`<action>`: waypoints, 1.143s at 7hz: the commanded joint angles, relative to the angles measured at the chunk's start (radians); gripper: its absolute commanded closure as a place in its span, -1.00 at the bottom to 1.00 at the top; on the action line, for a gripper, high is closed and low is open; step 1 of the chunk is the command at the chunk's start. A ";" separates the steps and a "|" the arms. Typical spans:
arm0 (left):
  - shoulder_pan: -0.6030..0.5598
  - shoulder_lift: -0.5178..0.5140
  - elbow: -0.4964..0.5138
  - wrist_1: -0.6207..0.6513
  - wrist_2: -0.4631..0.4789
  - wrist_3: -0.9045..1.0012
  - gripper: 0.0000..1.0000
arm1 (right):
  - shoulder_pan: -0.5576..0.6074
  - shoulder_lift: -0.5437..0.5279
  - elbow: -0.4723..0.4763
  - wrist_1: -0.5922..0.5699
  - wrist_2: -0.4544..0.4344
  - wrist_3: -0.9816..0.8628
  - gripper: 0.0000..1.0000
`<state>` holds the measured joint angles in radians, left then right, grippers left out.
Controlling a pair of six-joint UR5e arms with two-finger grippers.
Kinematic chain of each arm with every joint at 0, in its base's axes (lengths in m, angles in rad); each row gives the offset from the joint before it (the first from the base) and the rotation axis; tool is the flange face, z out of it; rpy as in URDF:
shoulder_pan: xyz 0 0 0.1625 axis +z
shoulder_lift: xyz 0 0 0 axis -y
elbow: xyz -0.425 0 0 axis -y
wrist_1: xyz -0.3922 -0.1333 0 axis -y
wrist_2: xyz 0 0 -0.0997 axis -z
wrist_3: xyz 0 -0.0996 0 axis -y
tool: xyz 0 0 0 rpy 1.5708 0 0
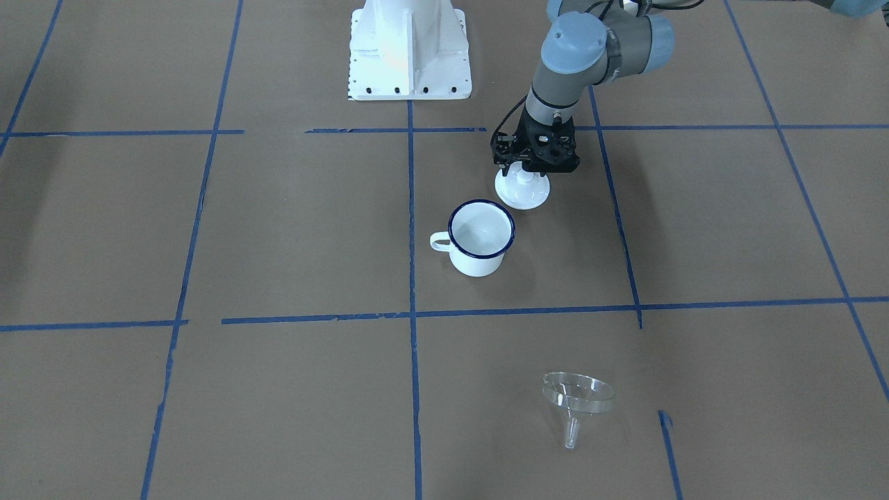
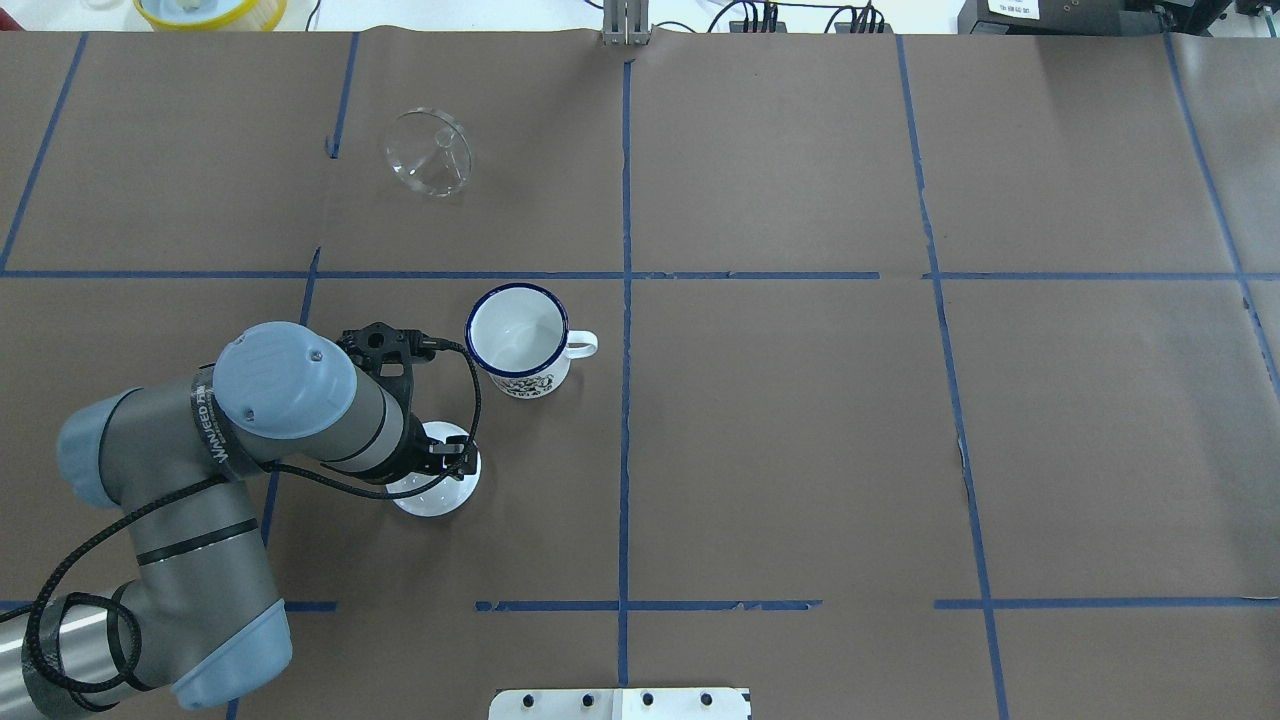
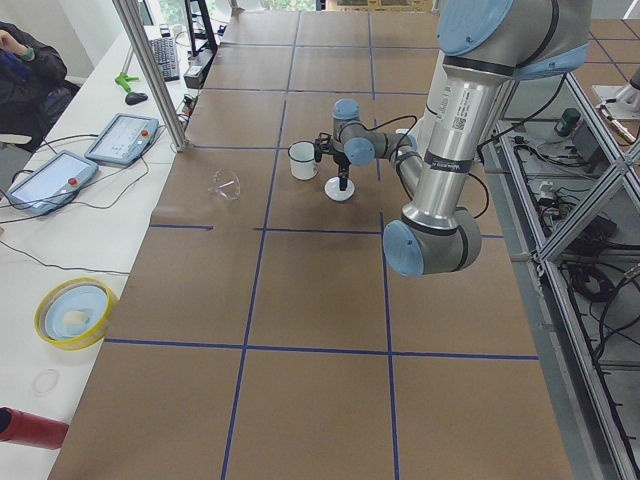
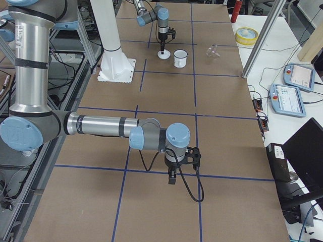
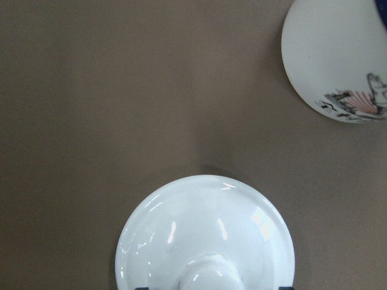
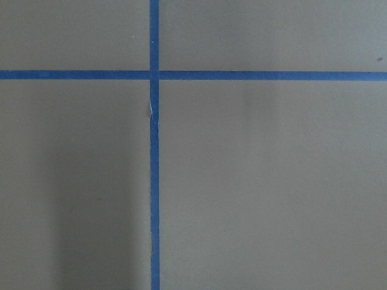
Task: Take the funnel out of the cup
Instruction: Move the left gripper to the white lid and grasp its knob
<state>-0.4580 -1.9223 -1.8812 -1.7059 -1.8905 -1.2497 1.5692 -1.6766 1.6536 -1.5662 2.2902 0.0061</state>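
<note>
— Where is the funnel [image 2: 428, 152] being shown?

— It is being shown lying on its side on the brown table [image 2: 800, 450], toward the far edge of the left half, with its spout pointing to the far side. It is being kept well apart from the cup [image 2: 518, 340].

— And how is the cup being presented?

— It is being seen standing upright near the middle of the table, just left of the centre tape line, its handle pointing right (a small printed picture is being shown on its near wall).

— What is being done with the left gripper [image 1: 526, 173]?

— It is being held pointing straight down over a white knobbed lid [image 1: 522, 193], which is lying flat just near and left of the cup, not touching it. The fingers are being seen down around the knob. They are standing apart, not pressing on it.

— And the right gripper [image 4: 172, 179]?

— It is being caught only by the right-end camera, pointing down above the table beside a crossing of blue tape lines [image 6: 154, 181], far off to the right of the cup. Whether its fingers are apart or together cannot be told.
</note>
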 commanded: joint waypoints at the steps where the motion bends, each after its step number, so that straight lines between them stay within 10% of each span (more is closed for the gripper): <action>1: -0.001 0.000 0.002 0.002 0.001 -0.002 -0.55 | 0.000 0.000 0.000 0.000 0.000 0.000 -1.00; 8: -0.021 0.000 0.004 0.002 0.001 -0.002 -0.34 | 0.000 0.000 0.000 0.000 0.000 0.000 -1.00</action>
<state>-0.4747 -1.9221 -1.8781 -1.7042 -1.8899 -1.2517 1.5693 -1.6767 1.6536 -1.5662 2.2902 0.0061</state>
